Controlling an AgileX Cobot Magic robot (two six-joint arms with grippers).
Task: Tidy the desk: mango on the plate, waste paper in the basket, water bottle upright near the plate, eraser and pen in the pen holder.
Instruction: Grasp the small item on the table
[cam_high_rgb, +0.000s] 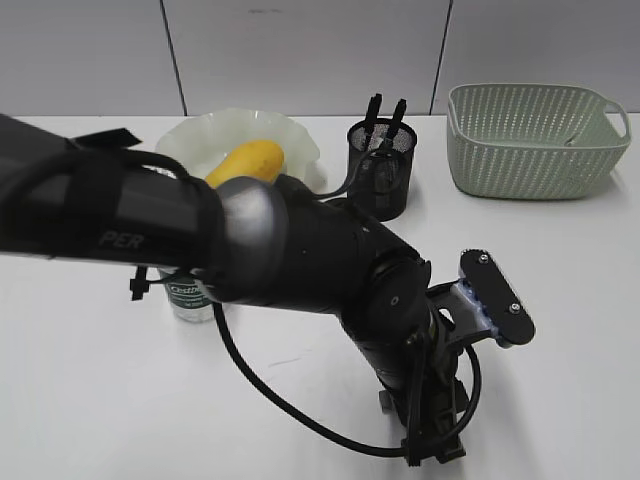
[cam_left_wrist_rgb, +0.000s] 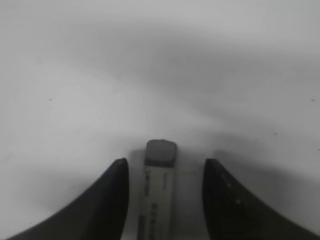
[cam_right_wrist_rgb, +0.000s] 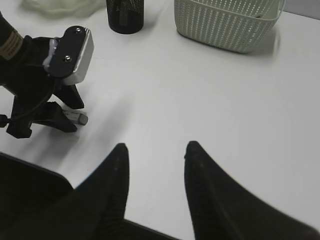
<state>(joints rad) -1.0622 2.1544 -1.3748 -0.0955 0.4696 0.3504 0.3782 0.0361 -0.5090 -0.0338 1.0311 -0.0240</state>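
On the white desk (cam_right_wrist_rgb: 210, 95), the left pincer (cam_left_wrist_rgb: 165, 200) stands spread directly over the eraser (cam_left_wrist_rgb: 159, 192), which lies flat between its fingers with its long axis parallel to them, while the right pincer (cam_right_wrist_rgb: 155, 175), also spread and empty, hovers farther from the eraser.

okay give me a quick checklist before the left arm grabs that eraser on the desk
1. Left gripper open: ok.
2. Eraser lies between the fingers, lengthwise: ok.
3. Fingers touching the eraser yet: no, gaps on both sides.
4. Right gripper clear of the pick: ok, open, empty, off to the side.
5. Pen holder upright for the drop: ok.
6. Room inside the pen holder: cannot tell.
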